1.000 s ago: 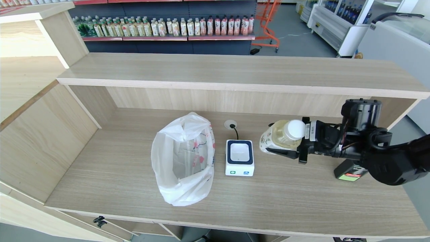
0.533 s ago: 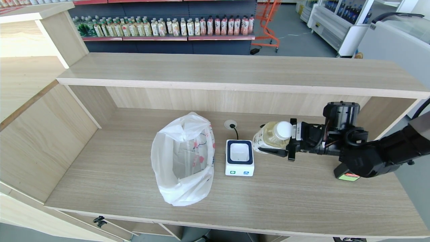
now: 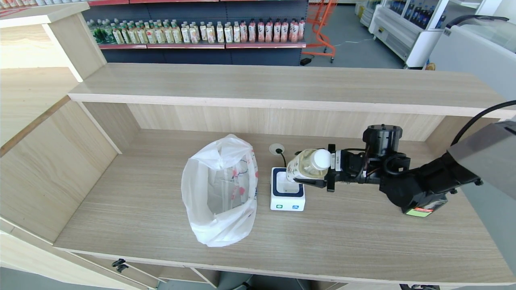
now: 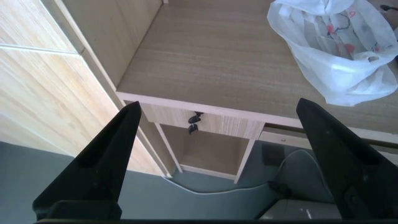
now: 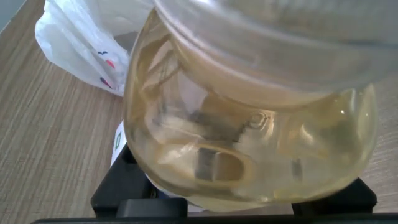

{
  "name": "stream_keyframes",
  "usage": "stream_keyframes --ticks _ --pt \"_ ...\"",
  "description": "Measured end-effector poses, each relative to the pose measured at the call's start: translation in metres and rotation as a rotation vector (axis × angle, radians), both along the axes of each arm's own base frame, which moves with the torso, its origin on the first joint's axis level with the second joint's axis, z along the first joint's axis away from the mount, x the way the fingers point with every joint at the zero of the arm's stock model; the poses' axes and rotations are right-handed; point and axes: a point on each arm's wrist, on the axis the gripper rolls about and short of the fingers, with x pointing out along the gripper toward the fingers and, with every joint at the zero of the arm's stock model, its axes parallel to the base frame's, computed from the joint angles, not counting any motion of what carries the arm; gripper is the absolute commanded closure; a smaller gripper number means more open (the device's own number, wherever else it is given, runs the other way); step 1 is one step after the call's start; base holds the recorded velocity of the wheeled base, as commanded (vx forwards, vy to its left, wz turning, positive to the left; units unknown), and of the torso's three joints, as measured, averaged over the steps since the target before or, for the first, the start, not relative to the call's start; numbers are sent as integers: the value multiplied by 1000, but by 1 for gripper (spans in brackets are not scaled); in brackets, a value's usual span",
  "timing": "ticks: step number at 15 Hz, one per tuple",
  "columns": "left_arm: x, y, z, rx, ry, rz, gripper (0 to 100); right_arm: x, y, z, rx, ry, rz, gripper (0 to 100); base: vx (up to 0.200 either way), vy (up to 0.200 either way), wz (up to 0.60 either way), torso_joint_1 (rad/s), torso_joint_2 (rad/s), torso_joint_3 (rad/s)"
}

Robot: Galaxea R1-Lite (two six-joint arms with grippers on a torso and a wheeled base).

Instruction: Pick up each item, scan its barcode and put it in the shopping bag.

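The right gripper is clamped on a clear bottle of pale yellow drink, white cap turned toward the wrist, held on its side above the far right corner of the white scanner. In the right wrist view the bottle hangs over the scanner. At 9 o'clock from the scanner, just beside it, stands the white shopping bag with its mouth open; whether anything lies inside cannot be told. At 12 o'clock a black cable runs to a round grommet. At 3 o'clock, well apart, a dark box with a red and green label sits under the right arm. The left gripper hangs higher than the counter's near edge, fingers spread wide and holding nothing. The counter is pale wood with a raised ledge; behind stand shelves of bottles, an orange rack and freezers.
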Motion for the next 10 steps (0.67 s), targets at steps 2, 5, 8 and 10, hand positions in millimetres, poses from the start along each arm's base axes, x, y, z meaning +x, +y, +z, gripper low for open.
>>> stream_keyframes --ticks 2,5,8,10 --pt "0 0 0 0 0 0 0 6 4 -4 -4 -19 10 100 0 0 0 0 0 0" --pt "0 0 0 0 0 0 0 13 8 -12 -7 -34 35 100 0 0 0 0 0 0" --pt "0 0 0 0 0 0 0 18 9 -19 -13 -56 55 100 0 0 0 0 0 0" --pt "0 0 0 0 0 0 0 21 9 -21 -14 -61 59 100 0 0 0 0 0 0"
